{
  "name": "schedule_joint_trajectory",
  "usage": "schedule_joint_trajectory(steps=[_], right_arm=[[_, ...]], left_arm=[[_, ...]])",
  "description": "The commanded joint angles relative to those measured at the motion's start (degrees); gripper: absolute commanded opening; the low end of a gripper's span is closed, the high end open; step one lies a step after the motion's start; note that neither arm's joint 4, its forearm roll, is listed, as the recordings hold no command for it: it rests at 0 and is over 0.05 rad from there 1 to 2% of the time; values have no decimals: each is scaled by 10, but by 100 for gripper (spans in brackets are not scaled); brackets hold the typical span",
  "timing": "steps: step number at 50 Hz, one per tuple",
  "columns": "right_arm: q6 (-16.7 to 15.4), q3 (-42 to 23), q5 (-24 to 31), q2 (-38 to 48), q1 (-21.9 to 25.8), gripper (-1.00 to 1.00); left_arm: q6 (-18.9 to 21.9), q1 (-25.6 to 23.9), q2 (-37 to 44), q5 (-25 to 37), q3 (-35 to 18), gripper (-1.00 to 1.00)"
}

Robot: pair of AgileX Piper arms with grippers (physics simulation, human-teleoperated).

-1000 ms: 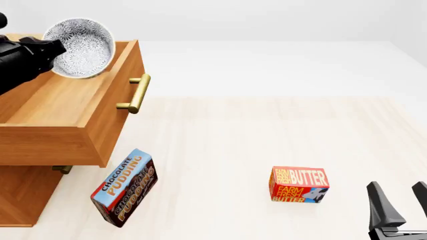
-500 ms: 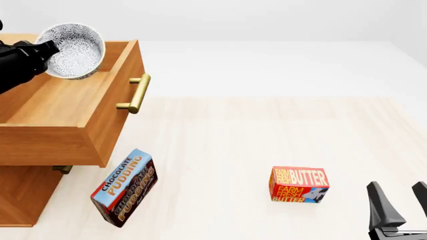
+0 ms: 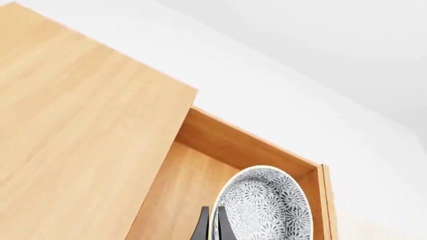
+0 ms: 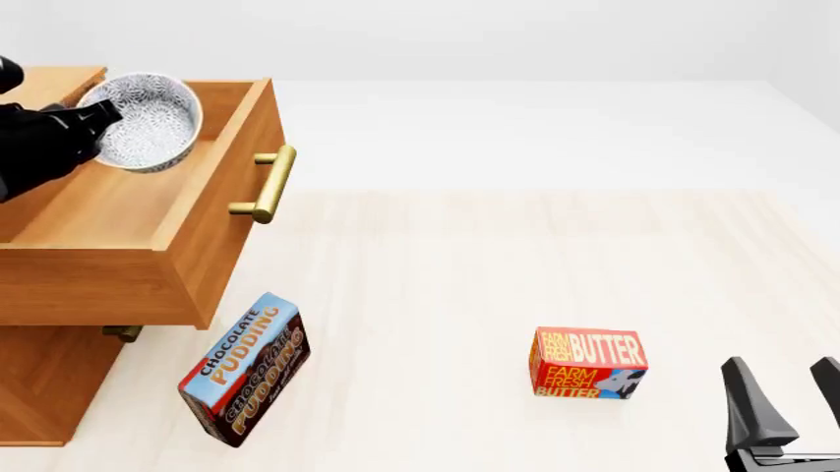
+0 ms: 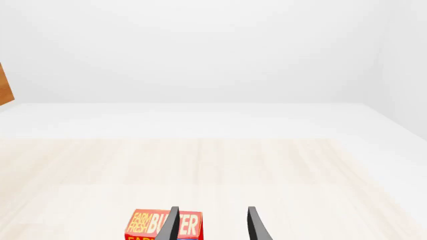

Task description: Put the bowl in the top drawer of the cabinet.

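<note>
The speckled white bowl point(image 4: 150, 120) hangs tilted over the inside of the open top drawer point(image 4: 210, 211), its opening facing the front view camera. My left gripper point(image 4: 97, 114) is shut on the bowl's left rim. In the left wrist view the thin fingers point(image 3: 203, 226) pinch the rim of the bowl point(image 3: 267, 207) above the drawer's floor point(image 3: 180, 200). The cabinet point(image 4: 39, 388) stands at the left. My right gripper point(image 4: 790, 403) is open and empty at the near right; its wrist view shows the fingers point(image 5: 170, 226) apart.
The drawer's brass handle point(image 4: 264, 184) sticks out to the right. A chocolate pudding box point(image 4: 246, 369) lies by the cabinet's foot. A red butter box point(image 4: 588, 364) point(image 5: 157, 226) sits just beyond the right gripper. The lower drawer's handle point(image 4: 122, 333) peeks out under the open drawer.
My left gripper has carried the bowl down and a little further back into the drawer. The right arm has not moved.
</note>
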Motion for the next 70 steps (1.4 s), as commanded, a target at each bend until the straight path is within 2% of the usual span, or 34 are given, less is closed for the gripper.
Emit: schedule_joint_trajectory(steps=[1, 63, 64, 70], right_arm=[[0, 1, -1, 0, 0, 100], [0, 1, -1, 0, 0, 100], [0, 1, -1, 0, 0, 100], [0, 1, -1, 0, 0, 100]], left_arm=[[-7, 13, 14, -10, 2, -100], [1, 26, 82, -28, 9, -100], [0, 24, 84, -25, 7, 100], [6, 25, 78, -23, 7, 100]])
